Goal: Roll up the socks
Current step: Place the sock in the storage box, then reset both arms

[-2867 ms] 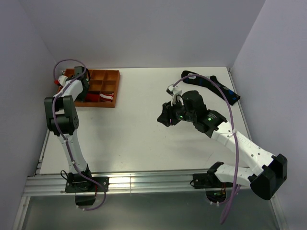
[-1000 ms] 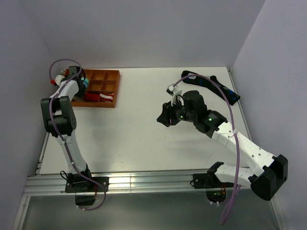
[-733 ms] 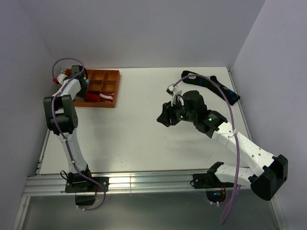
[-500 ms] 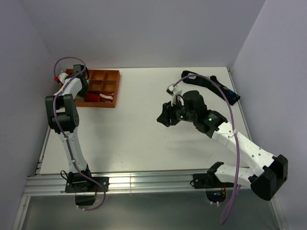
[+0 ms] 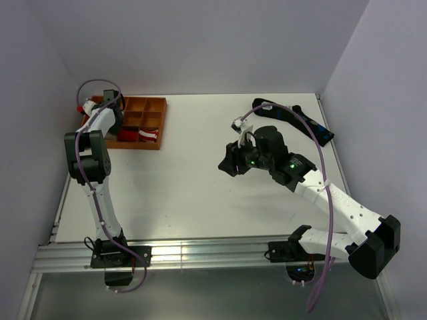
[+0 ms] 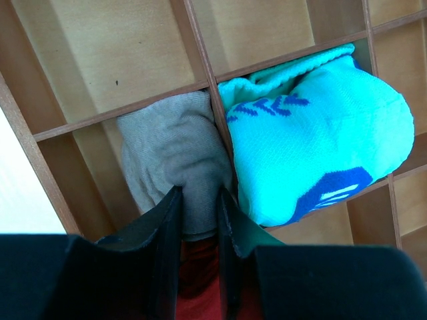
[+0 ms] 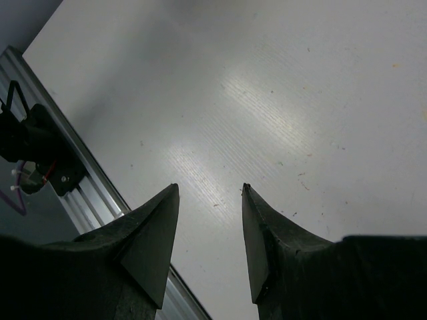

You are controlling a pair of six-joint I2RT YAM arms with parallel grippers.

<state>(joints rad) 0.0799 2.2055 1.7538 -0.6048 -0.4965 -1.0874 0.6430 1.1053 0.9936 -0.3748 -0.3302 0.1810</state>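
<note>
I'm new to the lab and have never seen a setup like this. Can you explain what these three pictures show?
These are two robot arms bolted at the near edge of a white table. The wide picture comes from a fixed camera above and behind them. The other two come from a camera on each wrist. The left claw is pinching a beige sock roll in one compartment of a wooden tray, next to a teal sock roll. A red-and-white roll lies in the tray's near row. The right claw hangs open and empty above the table. A long black sock lies at the far right.
</note>
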